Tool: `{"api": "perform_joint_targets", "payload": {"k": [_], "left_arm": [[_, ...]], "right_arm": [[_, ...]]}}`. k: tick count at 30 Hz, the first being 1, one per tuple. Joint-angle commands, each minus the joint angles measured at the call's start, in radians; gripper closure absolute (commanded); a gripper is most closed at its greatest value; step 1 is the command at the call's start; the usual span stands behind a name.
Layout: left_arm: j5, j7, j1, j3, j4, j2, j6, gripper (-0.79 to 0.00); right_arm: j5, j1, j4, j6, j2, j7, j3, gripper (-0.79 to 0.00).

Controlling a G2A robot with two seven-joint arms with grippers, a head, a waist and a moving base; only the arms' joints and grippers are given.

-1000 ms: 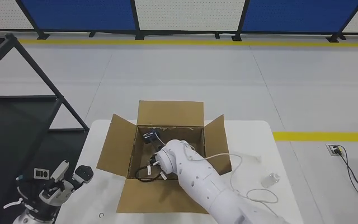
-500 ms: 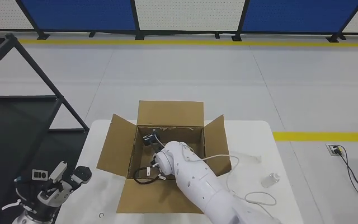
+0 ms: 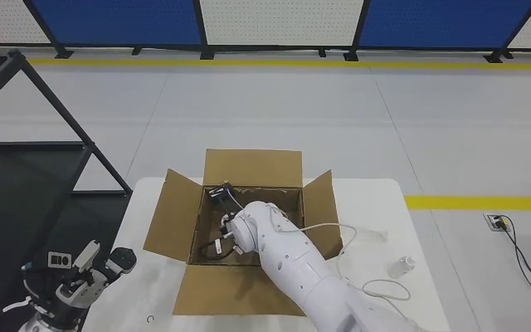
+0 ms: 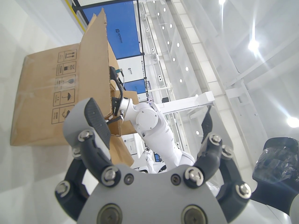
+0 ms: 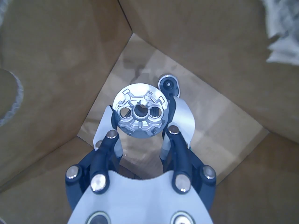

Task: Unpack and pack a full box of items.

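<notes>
An open cardboard box (image 3: 253,159) stands on the white table (image 3: 382,199), its flaps spread out. My right arm goes down into it, and the right gripper (image 5: 140,115) hangs above the box floor (image 5: 210,117). It is shut on a round silver metal disc (image 5: 139,111) with cut-outs and a centre hole. A small black round-ended piece (image 5: 168,85) shows just past the disc; whether it belongs to the disc I cannot tell. My left gripper (image 4: 151,117) is open and holds nothing. It is held in the air beside the table's near left corner (image 3: 83,280), apart from the box (image 4: 46,89).
A small clear bottle (image 3: 401,266) and a loose white cable (image 3: 365,236) lie on the table right of the box. A torn cardboard edge shows at the box wall. A black metal rack (image 3: 50,166) stands left of the table.
My right arm's wrist has shifted slightly toward the back of the box. The left arm held almost still.
</notes>
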Motion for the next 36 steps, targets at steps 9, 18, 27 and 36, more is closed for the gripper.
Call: {"api": "perform_joint_targets", "payload": {"k": [9, 18, 27, 36], "left_arm": [[0.034, -0.016, -0.031, 0.047, -0.010, 0.000, 0.021, -0.785], [0.058, -0.018, -0.055, 0.075, -0.013, 0.001, 0.033, -0.785], [0.051, 0.015, -0.066, 0.057, -0.002, 0.001, 0.039, -0.785], [0.043, 0.038, -0.068, 0.001, 0.030, 0.005, 0.056, -0.785]], "right_arm": [[-0.034, -0.018, -0.109, -0.020, 0.063, -0.026, 0.047, 0.000], [-0.229, -0.237, -0.664, 0.091, 0.230, 0.121, 0.199, 0.000], [-0.523, -0.729, -1.516, -0.040, 0.389, 0.391, 0.493, 0.000], [-0.526, -0.833, -1.701, -0.123, 0.411, 0.380, 0.561, 0.000]]}}
